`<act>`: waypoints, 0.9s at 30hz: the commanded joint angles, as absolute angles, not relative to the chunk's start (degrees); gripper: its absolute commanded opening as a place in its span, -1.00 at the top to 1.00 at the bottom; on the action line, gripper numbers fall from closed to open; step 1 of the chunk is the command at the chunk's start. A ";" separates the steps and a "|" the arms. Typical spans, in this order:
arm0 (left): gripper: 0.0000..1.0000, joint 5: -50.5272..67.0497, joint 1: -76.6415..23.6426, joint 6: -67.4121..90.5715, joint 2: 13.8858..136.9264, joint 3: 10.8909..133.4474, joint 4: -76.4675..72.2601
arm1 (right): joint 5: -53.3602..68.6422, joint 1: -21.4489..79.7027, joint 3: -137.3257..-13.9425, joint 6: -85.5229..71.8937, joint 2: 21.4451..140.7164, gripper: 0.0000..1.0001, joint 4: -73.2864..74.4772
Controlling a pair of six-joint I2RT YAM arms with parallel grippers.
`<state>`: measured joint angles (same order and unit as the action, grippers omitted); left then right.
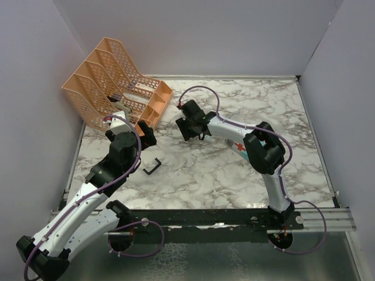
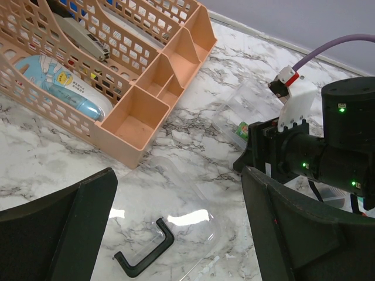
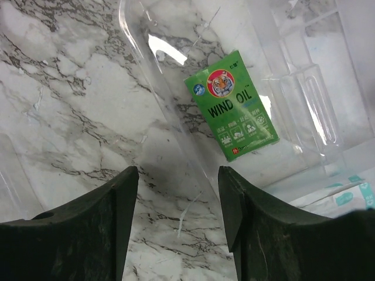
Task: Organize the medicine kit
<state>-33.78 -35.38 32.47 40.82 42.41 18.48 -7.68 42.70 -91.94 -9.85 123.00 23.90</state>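
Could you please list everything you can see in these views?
organizer rack: one, peach, table's rear left
package: one, blue and white, in a rack slot
grey item: one, in another rack slot
clear case: one, transparent, mid-table
Wind Oil box: one, green, in the clear case
handle: one, black, near the left arm
table: one, marbled white
left gripper: black, open, empty
right gripper: black, open, above the case

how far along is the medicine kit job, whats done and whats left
Partly done: the orange rack holds a blue-and-white tube, and the green Wind Oil box lies in the clear case. Nothing in hand: left gripper and right gripper are open, empty. Left: the clear lid with its black handle lies loose on the marble.
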 commanded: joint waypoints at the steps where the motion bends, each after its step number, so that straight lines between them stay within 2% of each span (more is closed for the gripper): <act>1: -0.81 -33.46 -35.52 32.34 40.32 43.60 17.39 | -3.75 43.24 -92.90 -12.52 122.42 -0.13 29.43; 8: -0.81 -34.01 -35.58 32.43 39.91 43.51 17.52 | 0.87 44.12 -92.05 -17.55 121.46 -0.09 31.76; 20: -0.81 -33.75 -35.56 33.51 40.00 42.45 16.41 | -0.77 49.03 -89.71 -34.82 118.48 -0.09 34.40; 27: -0.81 -34.72 -35.56 33.22 39.97 42.51 16.56 | -10.74 49.06 -90.34 -34.99 112.97 -0.10 33.90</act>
<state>-33.85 -35.38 33.10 40.45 42.41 17.93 -3.62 49.54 -89.65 -34.06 119.09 34.30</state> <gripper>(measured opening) 0.905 0.558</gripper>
